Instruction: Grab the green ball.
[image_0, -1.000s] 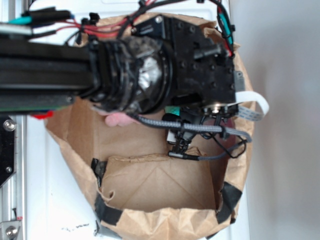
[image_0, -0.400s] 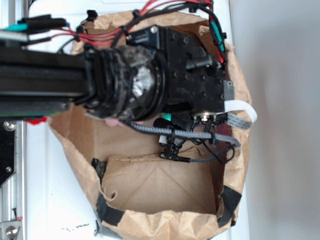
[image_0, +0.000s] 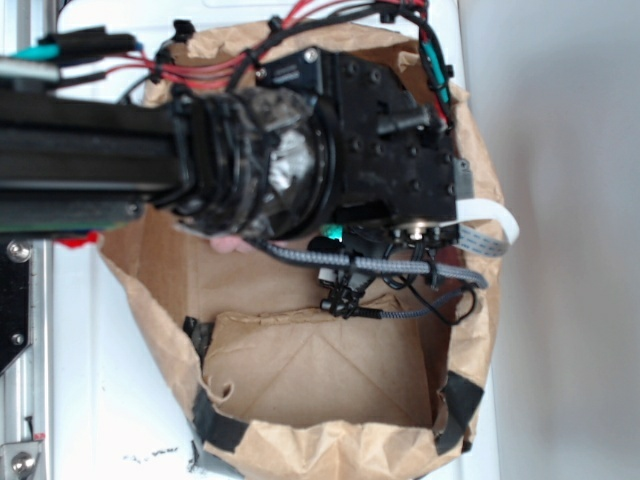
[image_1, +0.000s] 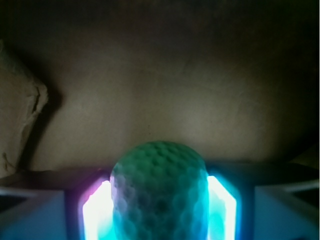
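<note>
Wrist view: the green ball (image_1: 159, 192), dimpled and teal, filled the lower middle of the picture, with brown paper behind it in deep shadow.
My pincer (image_1: 159, 212): my two glowing fingers (image_1: 95, 212) stood hard against the ball's left and right flanks, with no gap that I could see on either side. I judged it closed onto the ball, not wide apart.
Exterior view: my black arm (image_0: 100, 165) reached across from the left, and my wrist block covered most of the open brown paper bag (image_0: 300, 370). Only a sliver of teal (image_0: 333, 233) showed under the wrist, deep inside the bag toward its right side.
Other thing: a small patch of pink (image_0: 228, 243) peeked out beneath my forearm, too hidden to name with confidence.
Step in hand: I judged the grasp itself was being made or had just seated; the ball was between my fingers but not lifted clear of the bag.
Next move: it called for holding the squeeze firm and rising straight up, clearing the bag walls and loose cables (image_0: 400, 268).
</note>
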